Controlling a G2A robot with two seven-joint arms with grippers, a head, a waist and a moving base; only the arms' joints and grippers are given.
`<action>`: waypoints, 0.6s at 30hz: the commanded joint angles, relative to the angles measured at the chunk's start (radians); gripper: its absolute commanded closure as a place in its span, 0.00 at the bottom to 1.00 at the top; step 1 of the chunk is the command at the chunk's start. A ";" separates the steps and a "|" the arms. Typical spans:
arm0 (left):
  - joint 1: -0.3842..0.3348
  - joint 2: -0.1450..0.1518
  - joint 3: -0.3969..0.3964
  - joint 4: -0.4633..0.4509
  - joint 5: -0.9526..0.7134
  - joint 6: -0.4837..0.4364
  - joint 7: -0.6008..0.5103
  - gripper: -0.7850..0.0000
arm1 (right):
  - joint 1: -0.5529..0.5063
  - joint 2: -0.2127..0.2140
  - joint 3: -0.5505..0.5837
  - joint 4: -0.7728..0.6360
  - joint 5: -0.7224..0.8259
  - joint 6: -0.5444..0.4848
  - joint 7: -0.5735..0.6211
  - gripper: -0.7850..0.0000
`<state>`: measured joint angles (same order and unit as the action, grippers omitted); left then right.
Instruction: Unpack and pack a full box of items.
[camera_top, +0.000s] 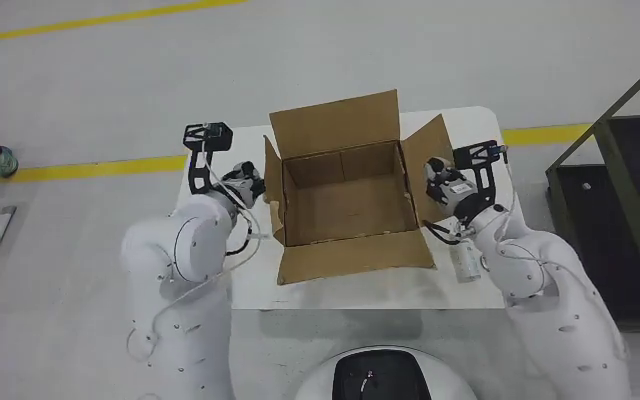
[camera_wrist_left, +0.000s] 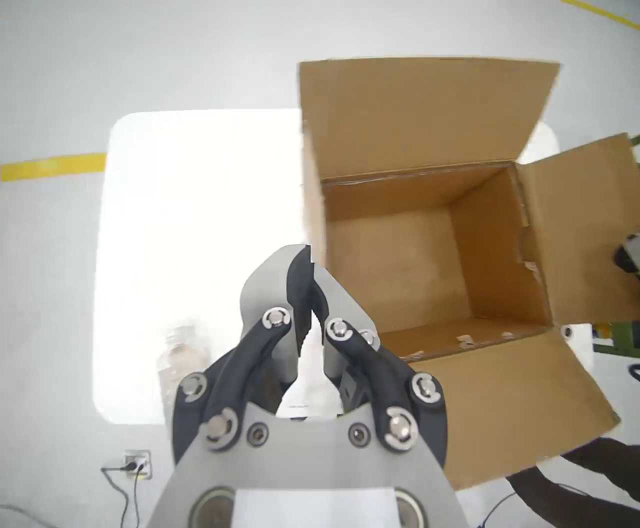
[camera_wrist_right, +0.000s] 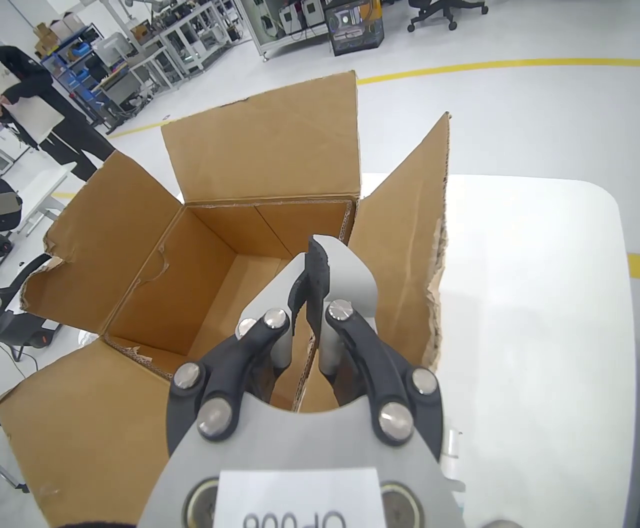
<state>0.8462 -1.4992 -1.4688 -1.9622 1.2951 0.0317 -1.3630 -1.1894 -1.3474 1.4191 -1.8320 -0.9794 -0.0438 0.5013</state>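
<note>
A white table (camera_top: 462, 296) with rounded corners sits mid-frame in the top view. An open cardboard box (camera_top: 345, 205) stands on its middle, flaps spread. A clear bottle (camera_top: 465, 262) lies right of the box. In the left wrist view a second bottle (camera_wrist_left: 176, 352) rests near the table's edge.

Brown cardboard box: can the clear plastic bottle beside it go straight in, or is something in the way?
The box is open and looks empty. Its side flap stands raised between the bottle and the opening, so the bottle would probably need lifting over it.
</note>
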 joint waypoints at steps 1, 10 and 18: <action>-0.003 -0.001 0.029 0.016 -0.046 -0.007 0.014 1.00 | 0.000 0.001 -0.003 0.000 -0.001 0.001 0.001 1.00; 0.010 0.006 0.101 0.117 -0.020 -0.045 0.041 1.00 | -0.009 0.006 0.003 -0.004 -0.001 0.008 0.007 1.00; 0.025 0.023 0.049 0.156 0.114 -0.009 0.056 1.00 | -0.017 0.010 0.002 0.002 -0.001 0.011 0.012 1.00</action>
<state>0.8728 -1.4786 -1.4069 -1.8071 1.4051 0.0194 -1.3022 -1.2043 -1.3381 1.4211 -1.8320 -0.9794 -0.0345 0.5102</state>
